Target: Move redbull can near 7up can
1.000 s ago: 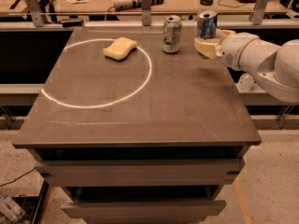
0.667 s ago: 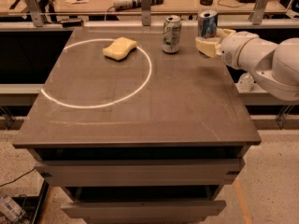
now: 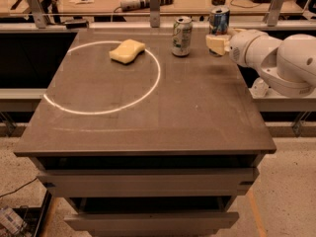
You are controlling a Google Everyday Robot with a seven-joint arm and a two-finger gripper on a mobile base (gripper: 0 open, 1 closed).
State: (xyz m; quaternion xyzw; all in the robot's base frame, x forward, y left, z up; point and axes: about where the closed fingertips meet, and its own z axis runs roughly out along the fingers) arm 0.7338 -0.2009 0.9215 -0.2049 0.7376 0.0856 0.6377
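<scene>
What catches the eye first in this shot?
The big white arm at the right, with its gripper at the redbull can near the table's far edge. The 7up can stands just left of it. A yellow sponge lies at the far side of a white circle.

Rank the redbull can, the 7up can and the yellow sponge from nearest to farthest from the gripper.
The gripper is at the far right of the table.
1. The redbull can, held in the gripper.
2. The 7up can, left of the gripper, near the far edge.
3. The sponge, farther left again.
</scene>
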